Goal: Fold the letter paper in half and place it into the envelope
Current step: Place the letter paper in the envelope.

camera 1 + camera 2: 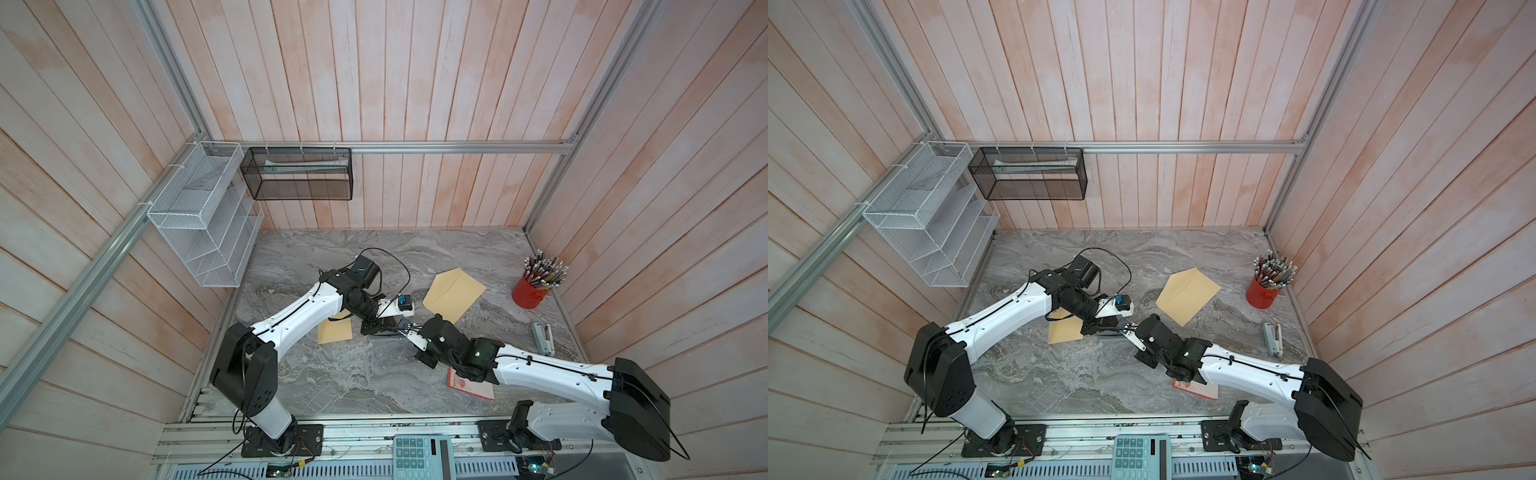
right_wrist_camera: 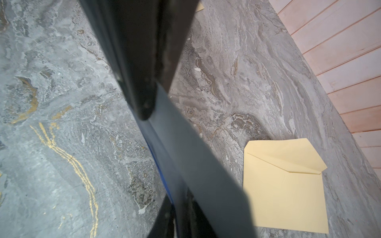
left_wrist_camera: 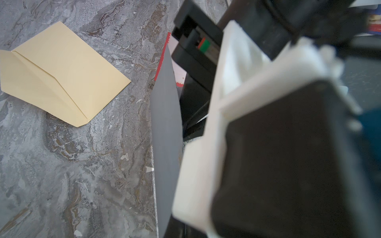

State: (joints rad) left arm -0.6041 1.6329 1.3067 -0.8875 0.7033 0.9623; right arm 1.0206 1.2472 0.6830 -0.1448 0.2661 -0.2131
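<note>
The dark grey letter paper (image 3: 167, 134) is up off the tabletop (image 1: 353, 374), standing on edge between the two arms near the middle of the workspace. The left gripper (image 1: 374, 327) is fully closed and appears to pinch one end of the sheet. The right gripper (image 1: 405, 332) sits at the other end, with a black finger lying across the paper in the right wrist view, but I cannot tell whether its jaws are clamped or slack. That view hints at two layers, so the sheet may already be folded, though this is not certain. The tan envelope (image 1: 455, 295) lies flat with its flap open, well apart from the paper toward the red pencil cup (image 1: 532, 291), and nothing holds it down. The main risk, as I judge it, is the fold springing open or the sheet sliding out, since only a thin edge is pinched and the right side may be loose. The grippers are also nearly touching, so a small turn could knock them together and crease the paper crookedly. Later, pushing the paper into a loose envelope could shove it across the smooth surface. A second tan piece (image 1: 334, 332) under the left arm could be mistaken for the target.
</note>
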